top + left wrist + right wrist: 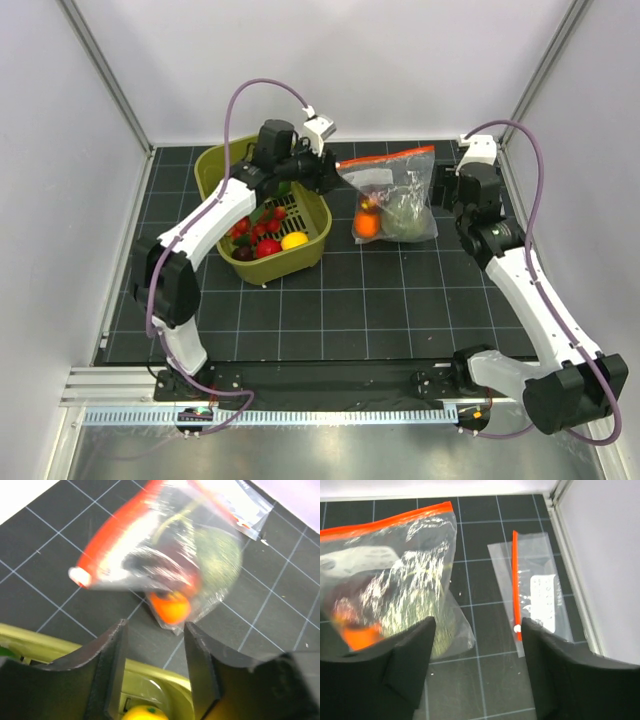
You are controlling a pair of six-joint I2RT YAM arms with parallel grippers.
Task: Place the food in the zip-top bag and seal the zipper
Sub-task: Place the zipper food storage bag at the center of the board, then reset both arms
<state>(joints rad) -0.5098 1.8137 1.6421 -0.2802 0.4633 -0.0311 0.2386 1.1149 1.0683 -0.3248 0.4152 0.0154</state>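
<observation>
L gripper: jaws apart, empty, above the 3 o'clock rim of the basket. R gripper: jaws apart, empty, at 3 o'clock of the zip-top bag. Bag, just let go, is still dropping upright to the mat at the basket's 3 o'clock, zipper along its 12 o'clock edge, w/ an orange and a pale-green round piece inside; can't tell if the mouth is sealed. Risks: pinching thin film instead of the strip lets the bag slide or tip so food rolls out, and the R side may grab the spare bag at its 4 o'clock by mistake.
</observation>
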